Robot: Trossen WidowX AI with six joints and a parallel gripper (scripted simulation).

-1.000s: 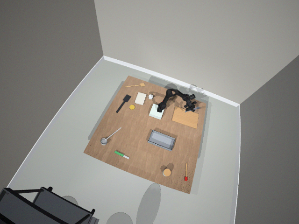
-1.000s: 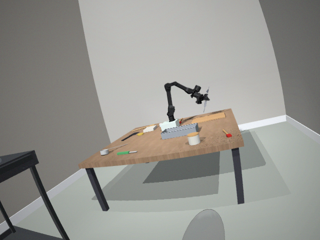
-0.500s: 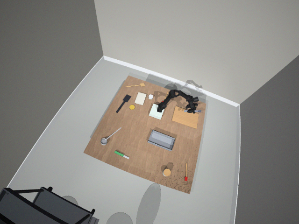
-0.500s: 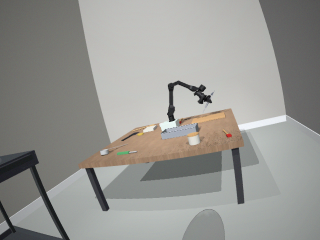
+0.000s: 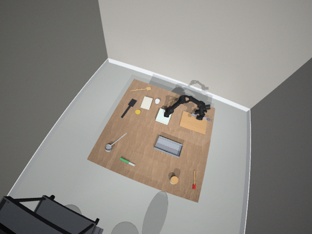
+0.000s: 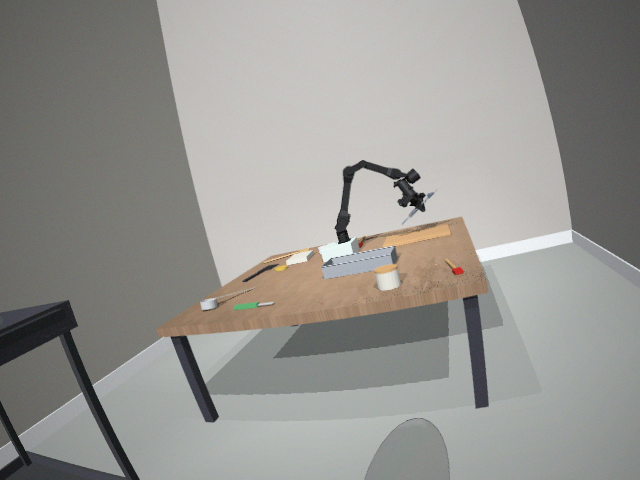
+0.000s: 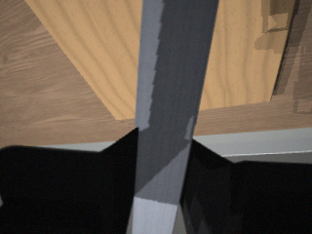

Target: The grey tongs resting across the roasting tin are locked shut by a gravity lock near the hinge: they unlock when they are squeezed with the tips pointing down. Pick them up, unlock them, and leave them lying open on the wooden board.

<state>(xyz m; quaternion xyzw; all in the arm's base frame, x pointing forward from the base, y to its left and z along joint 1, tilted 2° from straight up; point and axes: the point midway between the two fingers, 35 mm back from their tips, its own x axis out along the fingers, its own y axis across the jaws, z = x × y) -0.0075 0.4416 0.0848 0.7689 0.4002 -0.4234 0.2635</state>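
Grey tongs: (image 5: pixel 208 119) (image 6: pixel 431 195) (image 7: pixel 171 97) aloft in the claw, slanting, above the wooden board's far side.
Wooden board: (image 5: pixel 193 123) (image 6: pixel 417 236) (image 7: pixel 109 63) flat on the counter (image 5: pixel 143 141) (image 6: pixel 310 289) (image 7: pixel 29 83), near the counter's edge.
Roasting tin: (image 5: pixel 168 146) (image 6: pixel 360 264) apart from the board, counter showing between them; nothing lies in it.
Red-headed brush: (image 5: pixel 194 186) (image 6: pixel 457 270) well apart from the board, near another counter edge.
Exterior view only: the height, with air between tongs and board.
Wrist view only: the grey bar close up, a black finger against each side.
Claw: (image 5: pixel 200 117) (image 6: pixel 422 202) (image 7: pixel 162 166) clamped on the tongs, its fingers only a little apart.
Lock: cannot tell whether it is released.
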